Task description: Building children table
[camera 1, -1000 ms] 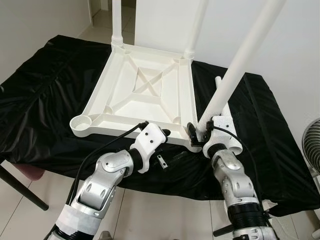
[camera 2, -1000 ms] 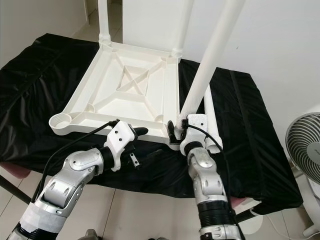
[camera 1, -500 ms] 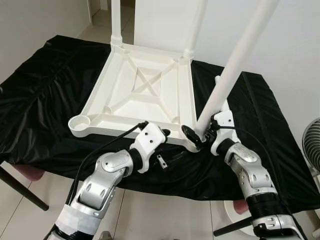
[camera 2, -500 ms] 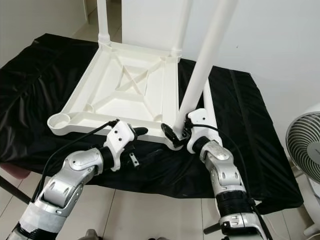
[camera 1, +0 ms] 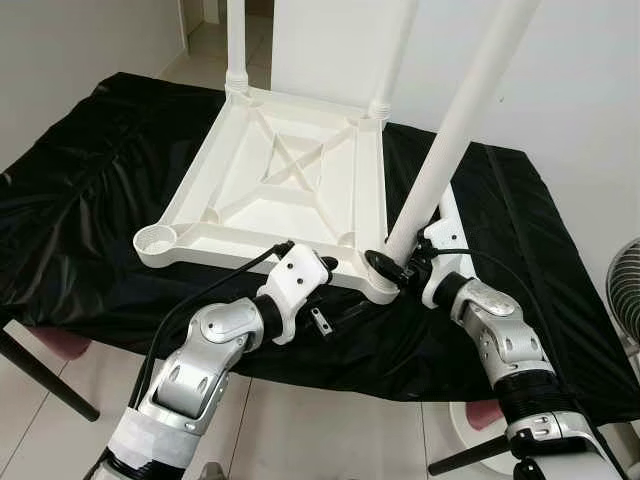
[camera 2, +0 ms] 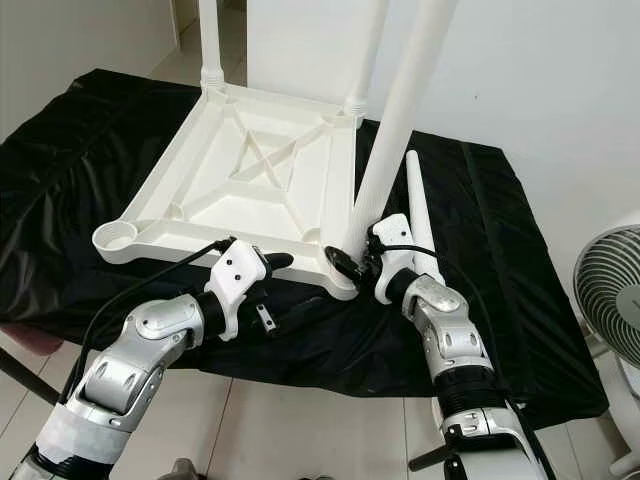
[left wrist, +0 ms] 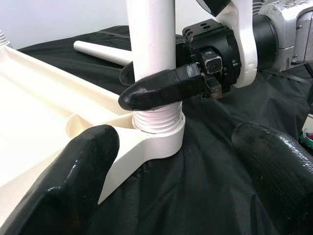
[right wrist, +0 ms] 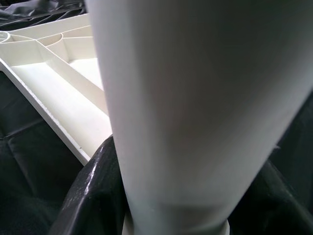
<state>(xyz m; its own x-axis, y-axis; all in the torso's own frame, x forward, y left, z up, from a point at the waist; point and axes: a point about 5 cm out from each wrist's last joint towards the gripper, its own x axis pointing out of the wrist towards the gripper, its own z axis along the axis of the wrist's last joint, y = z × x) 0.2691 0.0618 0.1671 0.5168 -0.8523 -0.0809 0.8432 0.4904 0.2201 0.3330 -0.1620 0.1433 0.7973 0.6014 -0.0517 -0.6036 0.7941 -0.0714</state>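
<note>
A white children's table top (camera 1: 290, 190) lies upside down on the black cloth, with two legs standing in its far corners. My right gripper (camera 1: 395, 262) is shut on a third white leg (camera 1: 450, 130) just above its threaded end, which sits in the near right corner socket (left wrist: 156, 134). One of the right gripper's fingers (left wrist: 161, 88) wraps the leg's base. My left gripper (camera 1: 327, 293) is open at the top's front edge, its fingers (left wrist: 73, 181) on either side of that corner. The near left socket (camera 1: 158, 240) holds nothing. A fourth leg (camera 2: 418, 210) lies on the cloth.
The black cloth (camera 1: 90, 170) covers a table whose front edge is close to my arms. A standing fan (camera 2: 610, 290) is at the far right. White walls rise behind, and a pale tiled floor (camera 1: 320, 430) is below.
My right forearm has swung out to the right and its wrist has turned. The held leg now stands more upright, its base at the corner socket. The left arm has barely moved.
</note>
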